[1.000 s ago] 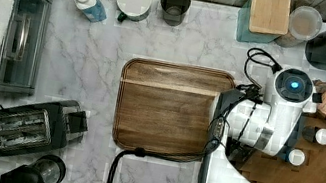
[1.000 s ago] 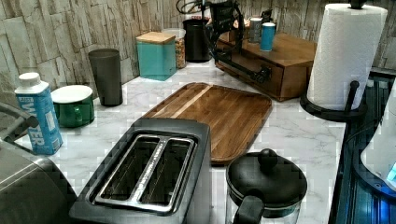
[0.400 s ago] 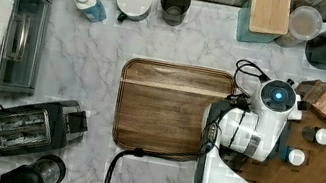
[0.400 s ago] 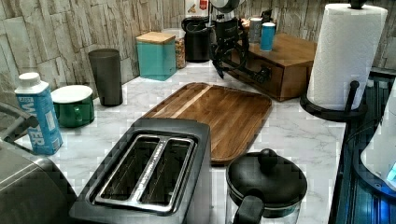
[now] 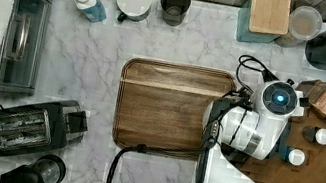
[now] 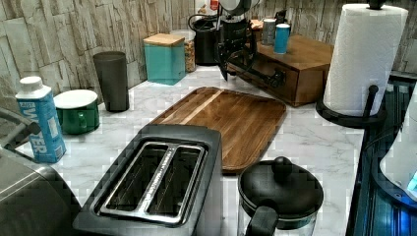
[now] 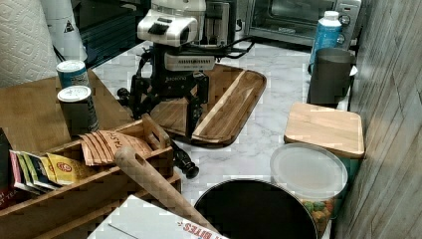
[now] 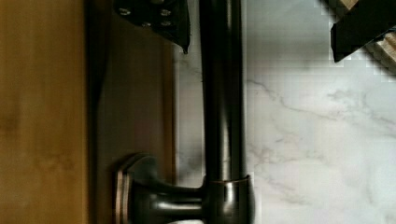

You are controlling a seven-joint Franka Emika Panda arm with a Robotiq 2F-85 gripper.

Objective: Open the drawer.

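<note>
A: What's nearest in the left view?

B: A black two-slot toaster point(image 6: 157, 182), then the flat rounded wooden tray point(image 6: 231, 115), then the wide brown wooden drawer point(image 6: 273, 78) in its bamboo-topped cabinet point(image 6: 305, 49).

A: And the arm?

B: Its black two-finger gripper point(image 8: 261, 23) hangs over the long black metal bar handle point(image 8: 223, 93), fingers spread, one either side, gripping nothing.

A: So, approach?

B: I'd judge so. Next: close on the bar and pull straight out toward the tray.

The arm point(image 5: 245, 131) points its tool point(image 7: 191, 112) straight down, fingers point(image 7: 191, 117) parted.
</note>
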